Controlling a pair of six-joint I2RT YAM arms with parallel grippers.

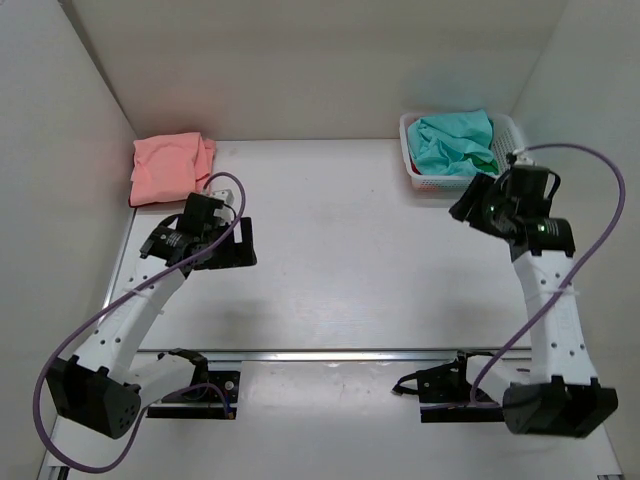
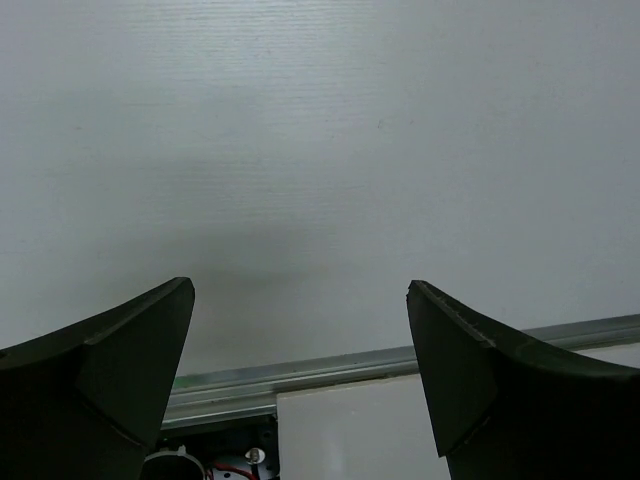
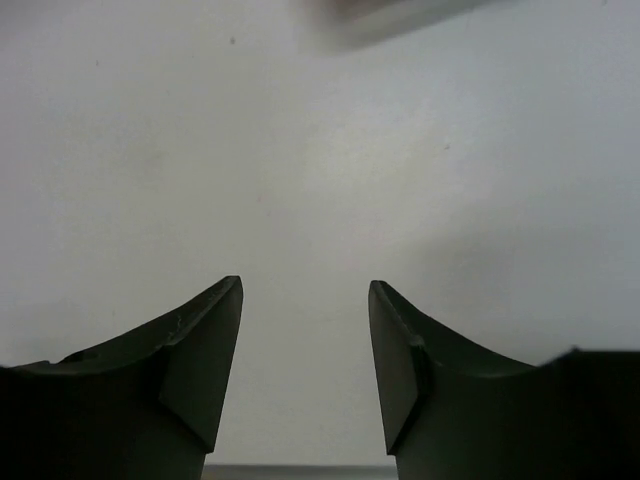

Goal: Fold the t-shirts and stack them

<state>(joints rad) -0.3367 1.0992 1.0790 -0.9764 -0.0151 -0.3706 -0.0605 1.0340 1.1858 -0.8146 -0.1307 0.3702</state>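
A folded salmon pink t-shirt [image 1: 171, 166] lies at the far left corner of the table. A crumpled teal t-shirt [image 1: 455, 143] fills the white mesh basket [image 1: 414, 174] at the far right. The dark green t-shirt is in the basket too, partly under the teal one. My left gripper [image 1: 228, 243] hovers over the table below the pink shirt; in the left wrist view [image 2: 300, 295] its jaws are wide apart and empty. My right gripper [image 1: 472, 203] hangs just in front of the basket; in the right wrist view [image 3: 305, 290] its jaws are apart and empty over bare table.
White walls enclose the table on the left, back and right. A metal rail [image 1: 340, 353] runs across the near edge between the arm bases, and shows in the left wrist view [image 2: 330, 372].
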